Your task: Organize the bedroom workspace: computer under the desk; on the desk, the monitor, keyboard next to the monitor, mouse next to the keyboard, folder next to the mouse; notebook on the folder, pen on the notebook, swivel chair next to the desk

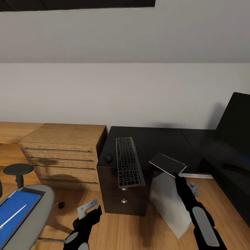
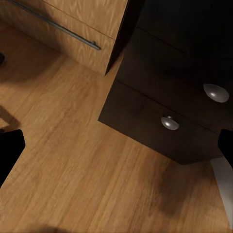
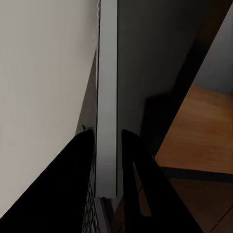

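the right tool point(image 1: 177, 174) is clamped on the tilted notebook point(image 1: 168, 194); the left tool point(image 1: 91, 212) is apart. keyboard point(image 1: 128, 161) lies on the worktop point(image 1: 156, 142); folder point(image 1: 14, 211) waits at 8 o'clock.

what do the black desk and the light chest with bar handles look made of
Black desk: dark matt board, perhaps painted wood or laminate; no grain shows, and its round knobs shine like metal. Light chest with bar handles: wood or wood veneer, with clear wavy grain; its long bars look like dull grey metal.

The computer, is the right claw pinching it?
No, it is pinching the notebook. In the right wrist view both black fingers press on either side of the notebook, with no gap showing. The head view shows the right claw at the notebook's near corner.
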Motion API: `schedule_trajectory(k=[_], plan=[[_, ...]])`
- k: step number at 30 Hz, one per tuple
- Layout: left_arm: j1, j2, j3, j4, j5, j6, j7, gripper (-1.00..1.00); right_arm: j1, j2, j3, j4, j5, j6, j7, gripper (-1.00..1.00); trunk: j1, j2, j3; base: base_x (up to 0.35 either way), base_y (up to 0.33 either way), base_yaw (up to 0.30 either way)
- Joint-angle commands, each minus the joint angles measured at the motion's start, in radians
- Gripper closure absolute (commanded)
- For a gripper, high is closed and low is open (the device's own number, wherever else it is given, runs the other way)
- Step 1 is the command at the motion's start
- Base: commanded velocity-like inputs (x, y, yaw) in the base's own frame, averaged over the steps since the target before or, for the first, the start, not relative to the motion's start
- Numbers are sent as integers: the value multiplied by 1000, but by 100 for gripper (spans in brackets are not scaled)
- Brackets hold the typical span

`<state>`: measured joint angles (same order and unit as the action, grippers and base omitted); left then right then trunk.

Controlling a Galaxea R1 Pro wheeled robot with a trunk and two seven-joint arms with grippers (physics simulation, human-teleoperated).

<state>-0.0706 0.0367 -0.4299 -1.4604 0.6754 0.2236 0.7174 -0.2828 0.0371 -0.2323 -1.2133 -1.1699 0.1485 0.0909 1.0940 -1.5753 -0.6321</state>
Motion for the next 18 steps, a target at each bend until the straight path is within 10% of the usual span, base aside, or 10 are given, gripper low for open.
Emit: schedule_trajectory(k=[1,18], plan=[[-1,1,-2,-1,4,3,7,-100,-1,1,-4,0,-10,8,6,100,0,-1,-1,0,0,0],[-1,2,-4,7,4,3,7,-100,0,1,-4,0,-10,8,6,100,0,-1,-1,50,0,0]])
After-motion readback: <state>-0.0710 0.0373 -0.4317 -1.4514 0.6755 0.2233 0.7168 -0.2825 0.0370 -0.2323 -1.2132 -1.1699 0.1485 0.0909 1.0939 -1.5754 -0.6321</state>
